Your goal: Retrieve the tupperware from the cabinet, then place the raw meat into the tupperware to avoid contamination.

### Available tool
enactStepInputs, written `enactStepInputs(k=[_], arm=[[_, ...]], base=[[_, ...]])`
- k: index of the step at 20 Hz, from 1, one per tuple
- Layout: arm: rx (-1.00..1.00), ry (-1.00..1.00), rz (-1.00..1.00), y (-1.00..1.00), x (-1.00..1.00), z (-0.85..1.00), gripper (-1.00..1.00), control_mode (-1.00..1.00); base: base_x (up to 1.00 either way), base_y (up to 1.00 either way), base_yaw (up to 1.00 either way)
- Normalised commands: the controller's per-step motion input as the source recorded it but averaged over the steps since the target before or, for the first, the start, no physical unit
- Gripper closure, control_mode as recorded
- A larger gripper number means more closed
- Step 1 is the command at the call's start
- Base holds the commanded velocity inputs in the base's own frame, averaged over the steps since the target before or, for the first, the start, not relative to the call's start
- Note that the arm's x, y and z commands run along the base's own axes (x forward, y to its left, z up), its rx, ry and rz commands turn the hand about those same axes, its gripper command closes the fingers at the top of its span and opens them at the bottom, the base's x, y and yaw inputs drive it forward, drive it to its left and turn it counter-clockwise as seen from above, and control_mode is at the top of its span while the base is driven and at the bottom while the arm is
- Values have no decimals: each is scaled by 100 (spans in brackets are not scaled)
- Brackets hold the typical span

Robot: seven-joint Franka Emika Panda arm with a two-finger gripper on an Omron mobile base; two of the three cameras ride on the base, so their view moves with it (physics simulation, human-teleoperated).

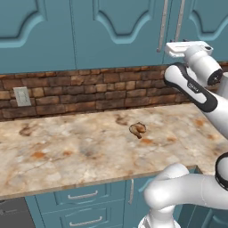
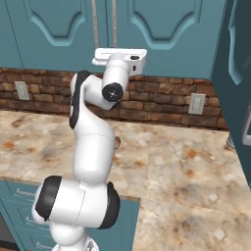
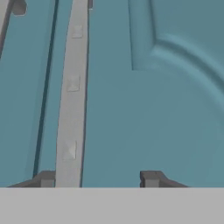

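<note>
Cabinet (image 1: 111, 26) doors shut, contents hidden

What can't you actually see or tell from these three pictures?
- Inside the teal-blue arched-panel wall cabinet: doors closed, contents hidden in all views.
- Curled brown-and-tan raw meat lump: mostly behind the arm in the right base view.
- Long silver bar handle: hand view doesn't settle whether the jaws touch it.

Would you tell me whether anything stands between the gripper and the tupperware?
Yes: the closed cabinet door does. The gripper faces it up close, one fingertip at the silver handle. No tupperware is visible.
</note>
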Motion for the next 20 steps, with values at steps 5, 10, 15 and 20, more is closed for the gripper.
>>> enactStepInputs(k=[5, 10, 15, 20], arm=[[-1, 0, 0, 14, 12, -1, 100, -100], [-6, 0, -3, 60, 0, -10, 100, -100], [-6, 3, -4, 59, 2, -10, 100, -100], [-1, 4, -1, 14, 18, 0, 100, -100]], base=[[0, 0, 0], [0, 0, 0], [0, 0, 0], [0, 0, 0]])
